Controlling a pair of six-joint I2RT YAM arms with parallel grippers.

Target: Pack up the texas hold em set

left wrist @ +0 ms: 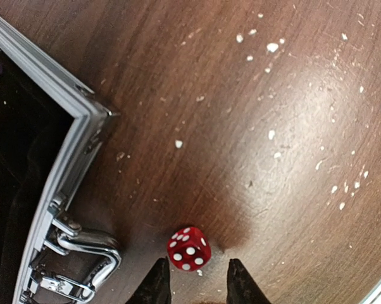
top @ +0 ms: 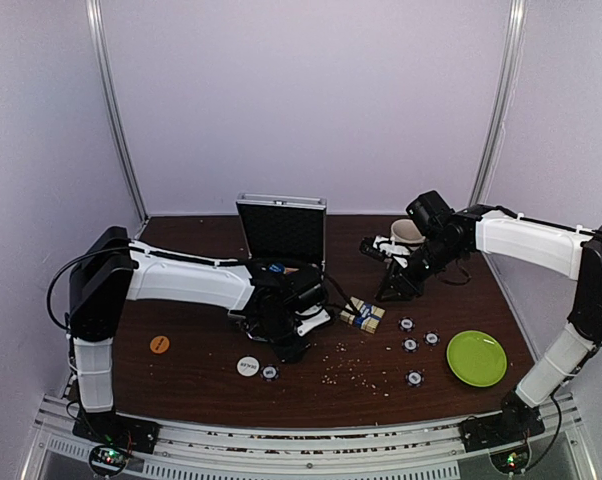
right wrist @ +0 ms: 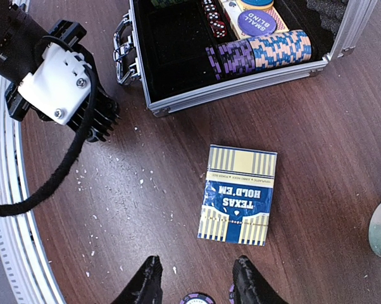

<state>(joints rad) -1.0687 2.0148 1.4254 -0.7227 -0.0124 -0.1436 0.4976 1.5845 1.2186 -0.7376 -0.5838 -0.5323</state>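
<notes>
Left wrist: red die (left wrist: pixel 189 249) lies apart from case (left wrist: pixel 76 120) corner edge.

One silver case (top: pixel 281 228) stands open at the far middle, and one blue-and-cream card deck (top: pixel 363 314) lies to its right. Loose poker chips (top: pixel 410 345) number five: four are clustered at the right beside the one lime green plate (top: pixel 476 357), and one lies alone near the middle, just right of the one white disc (top: pixel 248 366). One orange disc (top: pixel 159 344) lies at the left. One red die (left wrist: pixel 189 249) lies outside the case. Inside it are more dice (right wrist: pixel 212 16) — too dim to count — plus one row of stacked chips (right wrist: pixel 260 52) and one purple disc (right wrist: pixel 256 23). One cream mug (top: pixel 407 232) stands at the far right.
</notes>
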